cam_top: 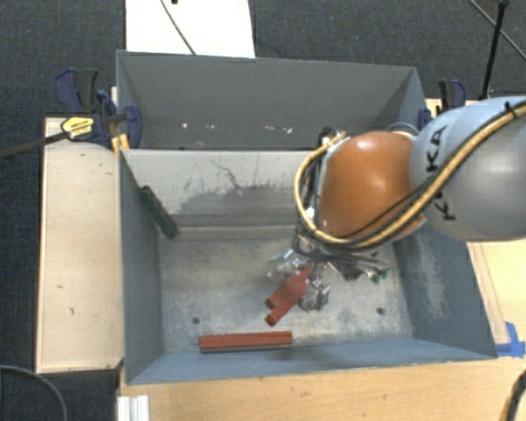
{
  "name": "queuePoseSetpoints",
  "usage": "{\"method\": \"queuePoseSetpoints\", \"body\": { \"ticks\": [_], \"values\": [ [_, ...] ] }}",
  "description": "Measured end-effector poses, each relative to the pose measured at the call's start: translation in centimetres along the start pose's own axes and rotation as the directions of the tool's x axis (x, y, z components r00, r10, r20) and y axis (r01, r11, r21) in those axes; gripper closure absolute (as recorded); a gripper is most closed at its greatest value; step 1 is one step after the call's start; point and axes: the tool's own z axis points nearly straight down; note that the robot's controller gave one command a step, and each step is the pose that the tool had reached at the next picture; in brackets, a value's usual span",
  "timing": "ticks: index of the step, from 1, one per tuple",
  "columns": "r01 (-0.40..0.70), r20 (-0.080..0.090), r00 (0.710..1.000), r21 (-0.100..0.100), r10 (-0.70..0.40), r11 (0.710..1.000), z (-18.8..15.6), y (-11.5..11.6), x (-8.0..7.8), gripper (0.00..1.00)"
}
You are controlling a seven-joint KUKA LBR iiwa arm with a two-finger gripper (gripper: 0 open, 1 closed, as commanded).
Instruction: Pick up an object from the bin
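- Camera view: the grey metal bin took up the middle of the frame, with its floor bare over most of the left half.
- The arm came in from the right edge of the frame. Its rounded orange cover hung over the right-centre of the bin, and dark and yellow cables looped round the cover.
- The fingers showed just below the orange cover, low over the bin floor and a little right of centre.
- The fingers stood narrow, with a metal part on either side of the upper end of a short reddish-brown block, so that this end lay between them.
- The block was tilted. Its upper end pointed to the upper right under the cover, and its lower end pointed to the lower left, towards the front wall of the bin.
- Whether the block's lower end touched the floor or hung just above it could not be told.
- A long reddish-brown bar lay flat along the foot of the front wall in the lower centre of the frame. It was near the block's lower end but apart from it.
- A dark green bar leaned in the upper left corner of the bin floor, beside the left wall and well apart from the fingers.
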Motion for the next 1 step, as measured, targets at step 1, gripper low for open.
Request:
{"method": "queuePoseSetpoints", "body": {
  "ticks": [1],
  "values": [
    [-0.041, 0.004, 0.999, 0.002, 0.041, 0.999, -12.23, 1.59, -4.01, 1.0]
  ]
}}
